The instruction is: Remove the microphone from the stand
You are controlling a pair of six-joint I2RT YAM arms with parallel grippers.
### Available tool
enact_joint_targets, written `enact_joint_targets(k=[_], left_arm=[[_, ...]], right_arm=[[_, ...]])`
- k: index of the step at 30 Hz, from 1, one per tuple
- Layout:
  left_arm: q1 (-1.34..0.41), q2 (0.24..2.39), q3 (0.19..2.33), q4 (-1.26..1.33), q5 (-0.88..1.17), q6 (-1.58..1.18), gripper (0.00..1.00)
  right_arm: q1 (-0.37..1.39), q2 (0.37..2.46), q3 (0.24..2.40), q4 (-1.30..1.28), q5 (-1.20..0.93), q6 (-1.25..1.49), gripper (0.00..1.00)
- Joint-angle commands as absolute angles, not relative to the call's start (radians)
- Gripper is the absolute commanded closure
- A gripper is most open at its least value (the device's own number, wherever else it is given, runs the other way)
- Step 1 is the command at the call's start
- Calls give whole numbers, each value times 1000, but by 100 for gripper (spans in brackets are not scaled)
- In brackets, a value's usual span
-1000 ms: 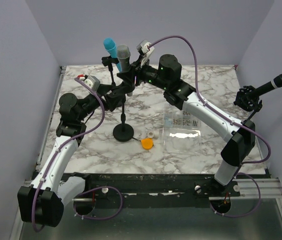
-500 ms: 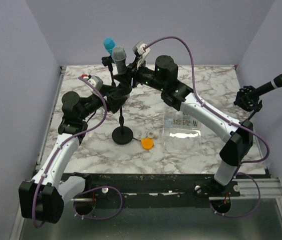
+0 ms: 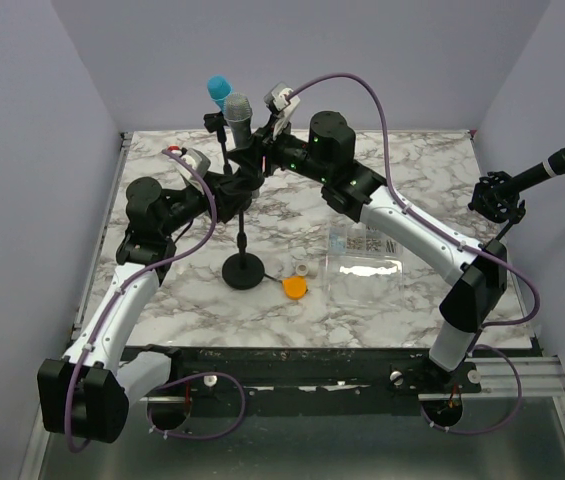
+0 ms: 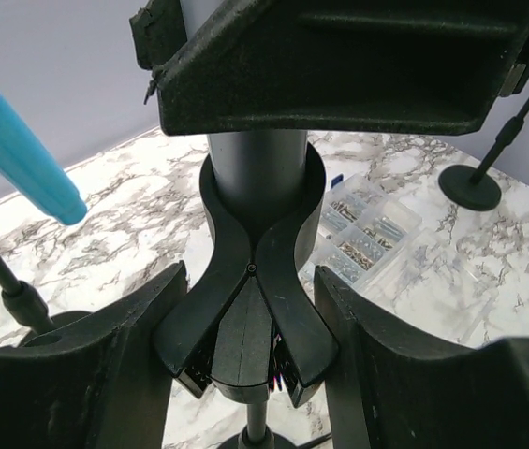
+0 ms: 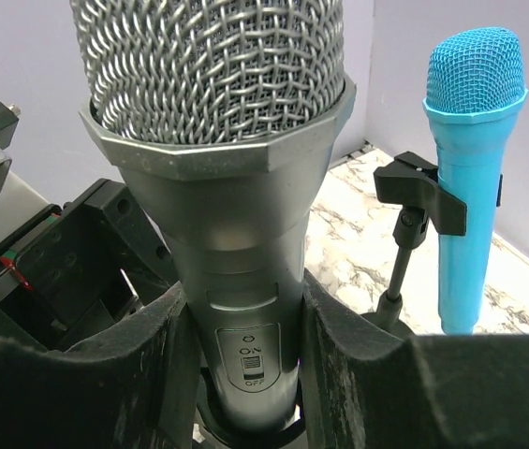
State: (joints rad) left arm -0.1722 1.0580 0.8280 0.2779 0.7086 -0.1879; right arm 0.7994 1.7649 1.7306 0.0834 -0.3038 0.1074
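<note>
**A:** What could go wrong from here?

**B:** The biggest risk is the stand (image 3: 244, 268). If its clip (image 4: 250, 281) won't let go when the microphone (image 5: 236, 187) is pulled, the whole stand could lift or tip on the table (image 3: 412, 160). The blue microphone (image 5: 470, 168) stands just beside it and could get knocked too.

**A:** Anything smaller?

**B:** The microphone's smooth body could slip through the grip.

**A:** And the end effectors?

**B:** The right end effector (image 5: 245, 374) is closed on the microphone's body, a finger on each side just below the mesh head. The microphone sits in the clip on top of the stand. The left end effector (image 4: 250, 374) is partly open with its fingers flanking the clip — I can't tell whether they press on it.
</note>
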Motion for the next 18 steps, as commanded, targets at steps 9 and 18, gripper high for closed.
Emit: enact_joint_targets(k=[9, 18], left_arm=[[-173, 1052, 831, 285, 665, -129, 100], [-173, 1050, 828, 291, 693, -124, 100]], right_arm=[[810, 1652, 1708, 292, -127, 193, 93], [811, 1655, 1811, 268, -145, 148, 99]])
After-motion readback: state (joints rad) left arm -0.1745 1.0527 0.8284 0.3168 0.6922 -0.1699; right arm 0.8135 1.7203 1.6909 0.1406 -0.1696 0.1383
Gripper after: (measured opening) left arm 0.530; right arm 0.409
